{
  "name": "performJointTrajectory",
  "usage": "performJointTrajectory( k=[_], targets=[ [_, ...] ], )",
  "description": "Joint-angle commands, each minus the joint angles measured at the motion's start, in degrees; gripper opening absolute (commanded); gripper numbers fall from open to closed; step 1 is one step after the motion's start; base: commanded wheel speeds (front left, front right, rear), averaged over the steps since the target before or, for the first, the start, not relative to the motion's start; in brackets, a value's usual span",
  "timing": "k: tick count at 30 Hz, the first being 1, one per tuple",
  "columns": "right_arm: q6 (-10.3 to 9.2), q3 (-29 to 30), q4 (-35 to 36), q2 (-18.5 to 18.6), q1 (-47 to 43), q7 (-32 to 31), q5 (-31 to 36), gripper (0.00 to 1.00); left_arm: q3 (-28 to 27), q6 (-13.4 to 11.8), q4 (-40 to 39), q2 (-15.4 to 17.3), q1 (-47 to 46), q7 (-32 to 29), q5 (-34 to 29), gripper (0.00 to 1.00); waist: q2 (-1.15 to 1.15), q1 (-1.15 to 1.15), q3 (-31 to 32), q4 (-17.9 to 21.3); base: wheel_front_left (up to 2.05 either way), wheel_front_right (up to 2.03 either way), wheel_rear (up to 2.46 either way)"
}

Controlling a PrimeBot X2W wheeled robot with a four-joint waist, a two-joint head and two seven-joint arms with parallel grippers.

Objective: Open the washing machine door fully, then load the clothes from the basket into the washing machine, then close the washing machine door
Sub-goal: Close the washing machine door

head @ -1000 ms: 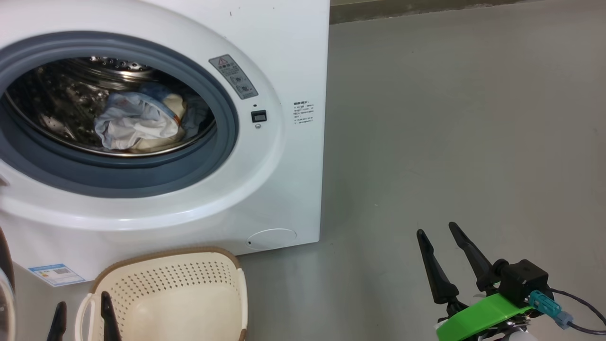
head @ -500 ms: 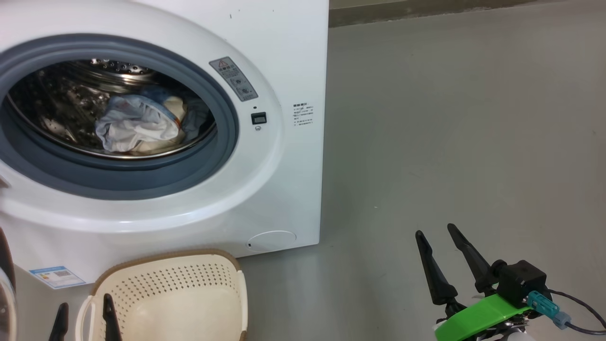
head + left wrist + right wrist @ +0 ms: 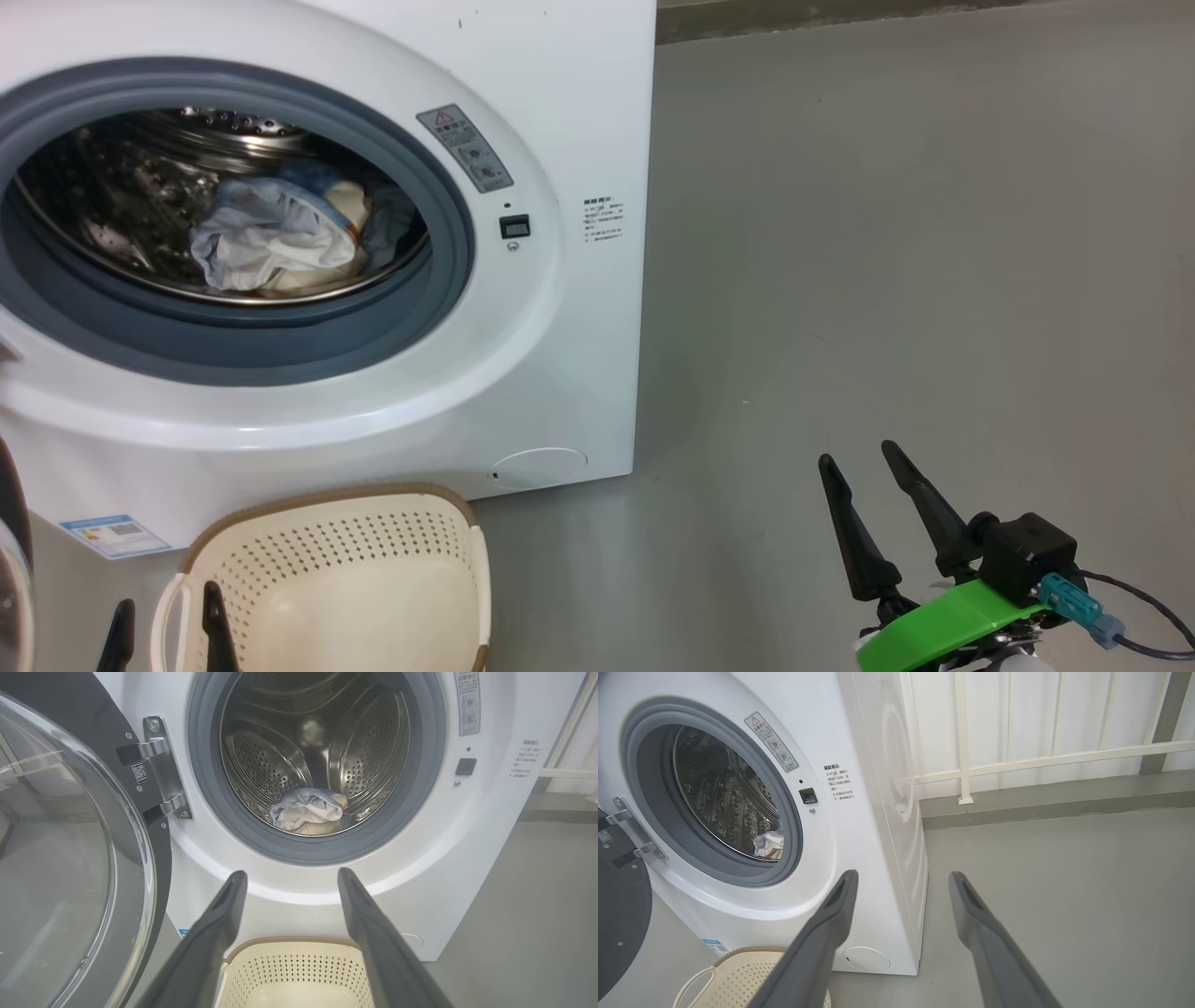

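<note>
Floor (image 3: pixel 887 233) is plain grey, with a white railing (image 3: pixel 1017 760) behind. Clothes (image 3: pixel 271 243) lie inside the washing machine (image 3: pixel 579 93), its door (image 3: pixel 70 835) swung wide and the basket (image 3: pixel 327 509) in front. My left gripper (image 3: pixel 292 873) and right gripper (image 3: pixel 858 453) are spread and hold nothing. Since a second ago, my whole body has shifted slightly.

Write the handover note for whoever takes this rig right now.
Left gripper: open, empty, over the basket.
Right gripper: open, empty, over the floor right of the washing machine.
The clothes lie in the drum; the basket's visible part holds none.
The washing machine door stands swung wide open, to the robot's left of the opening.
Done: door opened, clothes loaded, as far as shows. Left: close the door.
</note>
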State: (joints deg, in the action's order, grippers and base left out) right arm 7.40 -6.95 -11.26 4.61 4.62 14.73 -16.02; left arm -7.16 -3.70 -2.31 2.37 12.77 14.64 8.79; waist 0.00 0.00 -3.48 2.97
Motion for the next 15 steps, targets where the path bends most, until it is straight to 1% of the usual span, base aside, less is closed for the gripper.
performJointTrajectory(
  k=[1, 5, 8, 11, 15],
  targets=[
    [0.09, -1.3, 1.2, -0.1, 0.7, 0.3, 0.4, 1.0, -2.0, 0.0, -1.0, 0.5, -2.2, 0.4, -0.3, 1.0, 0.0, 0.0, 0.0, 0.0, -0.3, 0.3, 0.0],
    [0.09, -1.3, 1.0, -0.1, 0.7, 0.3, 0.2, 1.0, -2.1, -0.4, -0.7, 0.5, -2.5, 0.4, -0.4, 1.0, 0.0, 0.0, -0.1, -0.1, -0.64, 0.64, 0.0],
    [0.09, -1.3, 1.0, -0.1, 0.7, 0.3, 0.2, 1.0, -2.0, -0.4, -0.6, 0.5, -2.7, 0.4, -0.4, 1.0, 0.0, 0.0, -0.1, -0.1, -1.13, 1.13, 0.0],
    [0.09, -1.3, 1.0, -0.1, 0.8, 0.3, 0.1, 1.0, -2.0, -0.3, -0.5, 0.5, -2.9, 0.4, -0.3, 1.0, 0.0, 0.0, -0.2, -0.1, -1.53, 1.53, 0.0],
    [0.09, -1.2, 0.9, -0.1, 0.8, 0.3, 0.1, 1.0, -1.9, -0.3, -0.3, 0.5, -3.2, 0.4, -0.3, 1.0, 0.0, 0.0, -0.3, -0.2, -1.99, 1.99, 0.0]
  ],
)
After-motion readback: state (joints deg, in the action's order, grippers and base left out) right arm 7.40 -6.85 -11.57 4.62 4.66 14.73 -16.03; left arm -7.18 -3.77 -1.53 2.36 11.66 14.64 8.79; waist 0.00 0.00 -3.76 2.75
